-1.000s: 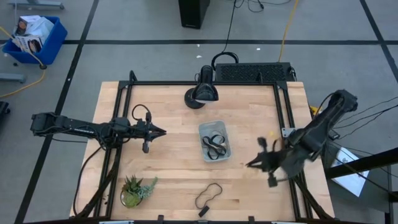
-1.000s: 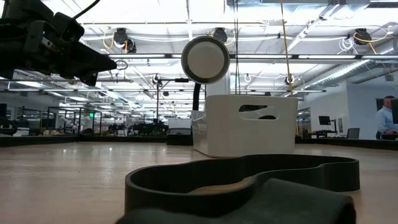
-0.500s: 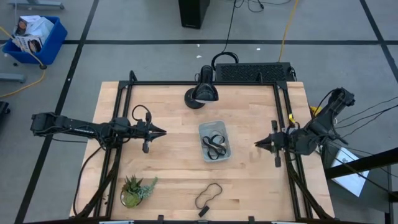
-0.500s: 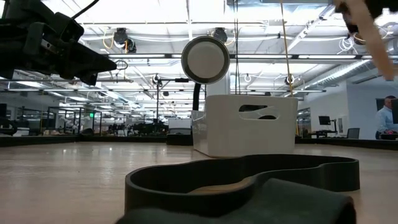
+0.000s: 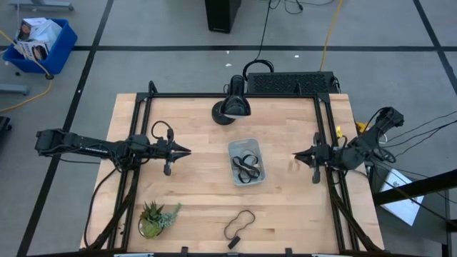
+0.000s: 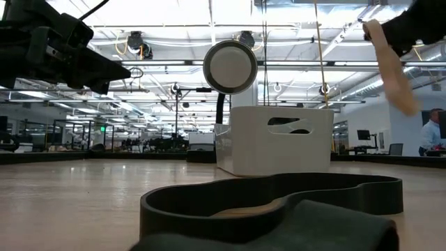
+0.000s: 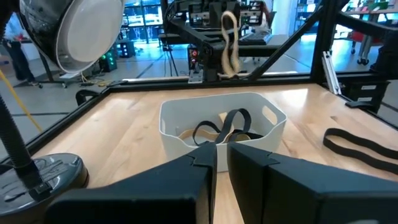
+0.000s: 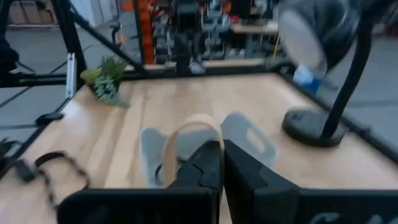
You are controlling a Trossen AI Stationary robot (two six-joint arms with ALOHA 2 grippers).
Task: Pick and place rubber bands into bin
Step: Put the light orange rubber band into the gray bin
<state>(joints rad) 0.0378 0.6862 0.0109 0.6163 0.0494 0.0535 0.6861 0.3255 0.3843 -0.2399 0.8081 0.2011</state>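
The white bin (image 5: 246, 161) stands mid-table with black and tan rubber bands (image 7: 217, 132) lying in it. My right gripper (image 5: 296, 155) is right of the bin, above the table, shut on a tan rubber band (image 7: 230, 43). That band also shows in the low view (image 6: 391, 66) and the right wrist view (image 8: 186, 127). A black rubber band (image 5: 239, 225) lies flat on the table near the front edge. My left gripper (image 5: 187, 150) is slightly open and empty, left of the bin, pointing at it. My right gripper pinches the tan band near its upper end (image 8: 199, 140) between its two shut fingers. The fingers lie about level and point toward the table's left. The band hangs below them as a slack, twisted loop (image 7: 231, 59), clear of the table and outside the bin.
A desk lamp (image 5: 232, 107) stands behind the bin. A small potted plant (image 5: 156, 218) sits at the near left. A black frame (image 5: 146, 107) runs along the table's sides. A person (image 6: 433, 136) is in the room beyond. Bare wood lies between bin and grippers.
My right gripper has moved from the near right part of the table toward the far edge, staying shut on the tan band. It has come into the low view at the upper right. The band hangs below it.
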